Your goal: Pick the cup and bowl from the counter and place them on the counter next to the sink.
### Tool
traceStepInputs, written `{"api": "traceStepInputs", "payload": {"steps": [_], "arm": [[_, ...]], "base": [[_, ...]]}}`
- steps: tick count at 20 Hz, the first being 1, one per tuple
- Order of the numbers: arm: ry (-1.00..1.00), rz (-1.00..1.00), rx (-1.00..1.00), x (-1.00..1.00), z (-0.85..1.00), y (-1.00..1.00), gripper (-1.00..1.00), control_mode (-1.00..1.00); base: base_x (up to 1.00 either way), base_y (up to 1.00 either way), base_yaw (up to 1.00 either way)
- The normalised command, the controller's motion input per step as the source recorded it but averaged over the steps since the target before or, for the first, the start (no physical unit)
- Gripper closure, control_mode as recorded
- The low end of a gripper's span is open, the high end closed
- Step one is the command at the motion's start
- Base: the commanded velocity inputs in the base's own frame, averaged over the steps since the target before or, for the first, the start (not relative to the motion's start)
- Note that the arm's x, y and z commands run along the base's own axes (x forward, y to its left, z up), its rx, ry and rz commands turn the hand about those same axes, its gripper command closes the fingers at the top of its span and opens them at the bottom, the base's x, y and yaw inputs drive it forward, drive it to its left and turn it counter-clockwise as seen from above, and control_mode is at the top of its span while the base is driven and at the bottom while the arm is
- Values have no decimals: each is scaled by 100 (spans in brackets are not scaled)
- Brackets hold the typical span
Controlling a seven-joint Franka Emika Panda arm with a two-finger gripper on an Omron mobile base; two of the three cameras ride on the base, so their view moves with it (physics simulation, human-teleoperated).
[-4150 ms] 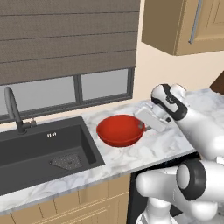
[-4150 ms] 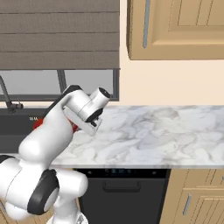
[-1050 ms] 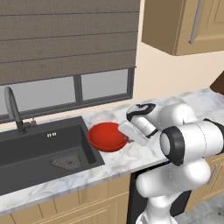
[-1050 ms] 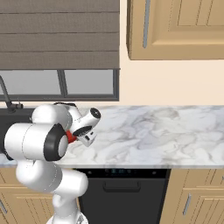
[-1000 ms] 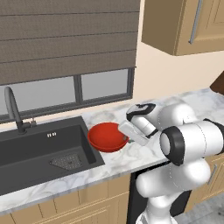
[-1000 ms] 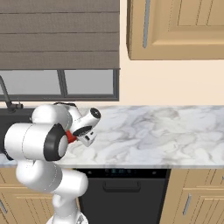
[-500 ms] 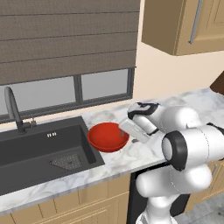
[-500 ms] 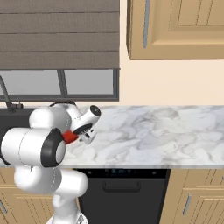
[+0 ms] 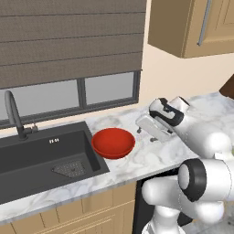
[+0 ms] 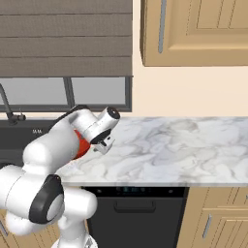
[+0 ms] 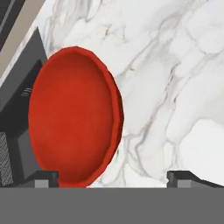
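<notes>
Here we see the wide, shallow, glossy red round bowl (image 9: pixel 113 142) sitting upright on the white grey-veined marble counter (image 9: pixel 151 157), just beside the dark grey rectangular sink (image 9: pixel 43 157). Our gripper (image 9: pixel 147 129) hangs near its right rim, jaws spread wide and holding nothing, apart from the bowl

My own arm hides most of the bowl (image 10: pixel 82 145) at left centre of the right base view; just a red sliver shows. The sink (image 9: pixel 41 160) runs off the left edge of the left base view. In the hand view my fingertips (image 11: pixel 46 178) barely clear the bottom.
</notes>
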Motion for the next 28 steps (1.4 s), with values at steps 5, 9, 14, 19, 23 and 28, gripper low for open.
{"api": "traceStepInputs", "payload": {"steps": [5,9,14,19,23,28], "arm": [[0,0,-3,-52,39,-9,-100,-100],[0,8,-10,-45,49,6,-100,-100],[0,28,-11,-13,43,11,-100,-100],[0,41,-9,-6,30,21,-100,-100],[0,40,-12,-24,15,12,-100,-100],[-1,31,-10,-48,16,1,-100,-100]], "base": [[0,0,0],[0,0,0],[0,0,0],[0,0,0],[0,0,0],[0,0,0]]}}
